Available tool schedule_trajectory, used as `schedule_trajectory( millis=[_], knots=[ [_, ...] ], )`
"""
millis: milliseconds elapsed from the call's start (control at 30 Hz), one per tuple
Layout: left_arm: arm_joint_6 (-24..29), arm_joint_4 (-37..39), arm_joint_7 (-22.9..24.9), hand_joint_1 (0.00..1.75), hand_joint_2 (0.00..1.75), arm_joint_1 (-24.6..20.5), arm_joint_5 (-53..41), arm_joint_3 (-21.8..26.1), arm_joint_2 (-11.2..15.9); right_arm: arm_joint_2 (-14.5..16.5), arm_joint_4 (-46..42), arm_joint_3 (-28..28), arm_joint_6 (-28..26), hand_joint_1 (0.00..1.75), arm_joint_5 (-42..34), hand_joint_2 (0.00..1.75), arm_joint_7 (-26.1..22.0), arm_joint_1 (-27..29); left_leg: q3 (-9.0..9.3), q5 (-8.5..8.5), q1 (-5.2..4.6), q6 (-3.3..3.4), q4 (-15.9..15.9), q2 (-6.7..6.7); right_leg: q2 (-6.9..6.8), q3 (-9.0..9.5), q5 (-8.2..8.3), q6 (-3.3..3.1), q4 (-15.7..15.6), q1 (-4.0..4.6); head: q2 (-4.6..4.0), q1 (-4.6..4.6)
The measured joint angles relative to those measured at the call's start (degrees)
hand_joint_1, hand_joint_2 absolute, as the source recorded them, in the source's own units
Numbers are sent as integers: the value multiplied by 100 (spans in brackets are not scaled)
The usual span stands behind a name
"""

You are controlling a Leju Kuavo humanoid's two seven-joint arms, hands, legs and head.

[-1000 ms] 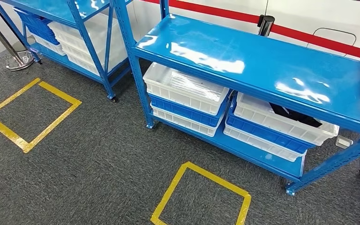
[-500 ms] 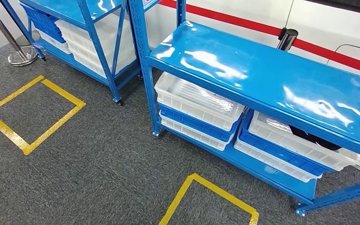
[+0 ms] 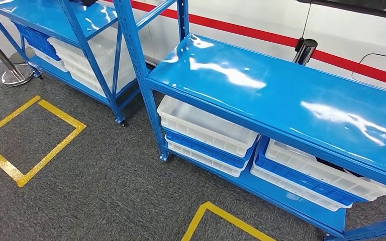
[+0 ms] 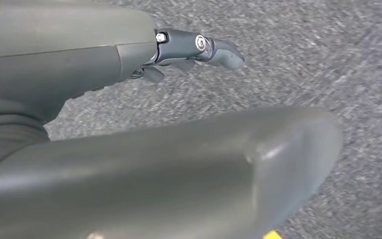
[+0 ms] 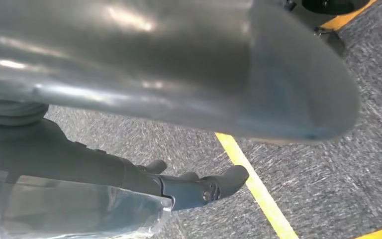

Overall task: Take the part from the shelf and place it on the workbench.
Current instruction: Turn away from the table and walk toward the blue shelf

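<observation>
Shelf point(image 3: 281, 95): blue rack in head view, stacked white and blue bins point(image 3: 206, 133) beneath
Part point(image 3: 331, 163): dark shape in the right-hand white bin, mostly hidden
Left hand point(image 4: 199, 50): wrist view, fingers apart over grey carpet point(image 4: 303, 50), holding nothing
Right hand point(image 5: 199, 186): wrist view, clear plastic point(image 5: 79, 209) against it; grip cannot be told, yellow tape point(image 5: 253, 184) below

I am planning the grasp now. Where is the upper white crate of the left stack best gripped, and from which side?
Grip the white crate by its front rim, coming from the aisle side: the blue shelf board covers it from above.
</observation>
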Motion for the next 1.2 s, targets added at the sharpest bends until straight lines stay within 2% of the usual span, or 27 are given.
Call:
schedule_trajectory(
  millis=[33, 100, 133, 167, 233, 267, 300, 333, 400, 433, 467, 500, 533, 567, 633, 700, 767, 800, 867, 933, 967, 1000, 1033, 1067, 1133, 1167, 1200],
  knots=[
    [1, 1, 0, 0, 0, 6, 0, 1, 2, 3, 1, 0, 0, 0, 0, 0, 0, 7, 15, 318, 8, 12, -334, 17, 2, 77, -78, 25, -5, -6, 0, -5],
    [2, 2, 4, 0, 0, 16, -1, 5, 7, 17, 2, 0, 0, 0, 0, 0, 0, -5, 45, 1019, -18, 86, -921, 46, 11, 210, -243, 92, -19, 15, 0, -25],
    [2, 2, 8, 0, 0, 18, -2, 8, 8, 22, 2, -1, 0, 0, -1, 0, 1, -17, 65, 1222, -36, 129, -1077, 52, 13, 284, -299, 136, -46, 34, 0, -34],
    [3, 2, 11, 0, 0, 13, -2, 9, 9, 25, 1, -1, 0, 0, 0, 0, 0, -25, 94, 1256, -56, 166, -1151, 44, 15, 367, -303, 201, -45, 58, 0, -40],
    [3, 1, 14, 0, 0, 8, -2, 10, 4, 22, -2, -2, 0, 0, 1, 0, -1, -28, 296, 1274, -67, 251, -1255, 2, 8, 511, -271, 318, 13, 81, 0, -33],
    [3, 1, 14, 0, 0, 7, -2, 11, 2, 19, -2, -2, 0, 0, 2, 0, -2, -29, 414, 1308, -70, 301, -1304, -12, 2, 479, -275, 348, 179, 87, -2, -24],
    [3, 1, 15, 0, 0, 9, -2, 11, 1, 17, -2, -2, 0, 0, 2, 0, -2, -36, 522, 1338, -75, 348, -1333, -22, -6, 364, -341, 334, 436, 82, -3, -10],
    [3, 1, 15, 0, 0, 7, -2, 11, 1, 16, -2, -2, 0, 0, 2, 0, -2, -43, 591, 1343, -82, 383, -1350, -20, -13, 143, -455, 295, 791, 73, -4, -1],
    [4, 0, 15, 0, 0, -2, -2, 11, 3, 17, -2, -2, 0, 0, 2, 0, -2, -50, 671, 1267, -107, 414, -1352, -37, -20, -411, -818, 189, 1460, 72, -3, 12],
    [15, 1, 22, 0, 0, -3, -4, 11, 3, 16, -2, -3, 0, 0, 0, 0, -2, -40, 719, 1222, -118, 419, -1352, -52, -19, -629, -995, 164, 1608, 76, -3, 16],
    [31, 1, 44, 0, 0, -1, -15, 11, 2, 15, -2, -4, -1, 0, -5, 0, -2, -25, 778, 1177, -131, 421, -1351, -72, -19, -763, -1087, 180, 1575, 80, -2, 25],
    [55, 2, 77, 0, 0, 2, -29, 11, 0, 11, -2, -6, -2, 0, -14, 0, -2, -10, 841, 1132, -149, 420, -1351, -89, -19, -810, -1029, 226, 1360, 88, -2, 31],
    [84, 2, 116, 0, 0, 3, -45, 11, -5, 6, -2, -8, -4, 0, -22, 0, -2, 1, 895, 1082, -166, 415, -1353, -104, -21, -798, -797, 282, 1009, 104, -2, 39],
    [106, 3, 155, 0, 0, 1, -61, 11, -19, -8, -2, -11, -6, 0, -30, 0, -2, 8, 935, 1032, -181, 408, -1351, -114, -27, -765, -480, 319, 674, 122, -2, 31],
    [142, 4, 204, 0, 0, -9, -83, 11, -40, -27, -2, -14, -8, 0, -36, 0, -2, -2, 973, 942, -195, 362, -1360, -127, -40, -703, -29, 276, 245, 169, -2, 21],
    [160, 4, 234, 0, 0, -16, -108, 11, -46, -27, -3, -16, -10, 0, -40, 0, -1, -5, 1020, 925, -202, 290, -1317, -129, -37, -644, 120, 152, 123, 161, -1, 21],
    [168, 3, 255, 0, 0, -20, -129, 11, -45, -15, -2, -20, -12, 0, -43, 0, 2, 12, 1058, 852, -201, 232, -1173, -105, -25, -492, 289, 48, 33, 70, 0, 24],
    [171, 3, 263, 0, 0, -26, -139, 11, -46, -11, -2, -25, -12, 0, -43, 0, 3, 16, 1008, 739, -189, 204, -1010, -89, -21, -413, 344, 12, 14, 25, 0, 18],
    [192, 4, 278, 0, 0, -46, -157, 10, -51, -8, -2, -42, -13, 0, -43, 0, 4, 3, 698, 413, -136, 133, -416, -53, 7, -347, 344, -36, 10, 10, 0, 1],
    [242, 4, 299, 0, 0, -56, -165, 9, -53, -8, -2, -58, -13, 0, -42, 0, 8, -9, 318, 157, -62, 46, 130, -35, 80, -346, 324, -36, 13, 9, 0, -4],
    [272, 4, 310, 0, 0, -57, -167, 9, -54, -11, -2, -64, -10, 0, -42, 0, 11, -9, 224, 177, -24, 6, 174, -30, 132, -339, 311, -24, 15, 3, 0, -5],
    [300, 4, 317, 0, 0, -56, -171, 10, -54, -14, -2, -72, -8, 0, -42, 0, 16, -3, 231, 335, 13, -24, 15, -29, 189, -323, 296, -6, 18, -6, 0, -7],
    [321, 3, 322, 0, 0, -57, -178, 10, -54, -15, -2, -82, -6, 0, -42, 0, 19, 2, 328, 598, 46, -46, -316, -49, 248, -301, 283, 16, 21, -15, 0, -7],
    [338, 3, 326, 0, 0, -56, -187, 11, -54, -16, -2, -93, -4, 0, -42, 0, 20, 6, 456, 854, 76, -60, -699, -132, 302, -297, 269, 43, 25, -22, 0, -10],
    [353, 3, 334, 0, 0, -60, -214, 10, -54, -16, -2, -117, -4, 0, -42, 0, 18, 1, 605, 995, 67, -25, -1174, -290, 406, -308, 259, 118, 32, -16, 0, -23],
    [356, 3, 340, 0, 0, -64, -226, 9, -55, -15, -2, -130, -5, 0, -42, 0, 16, -2, 613, 990, 44, 21, -1231, -339, 451, -338, 258, 163, 34, -7, 0, -32],
    [360, 3, 346, 0, 0, -68, -236, 9, -55, -13, -2, -141, -6, 0, -42, 0, 13, 3, 604, 976, 14, 80, -1222, -319, 502, -361, 257, 212, 32, 3, 0, -34]
  ],
)
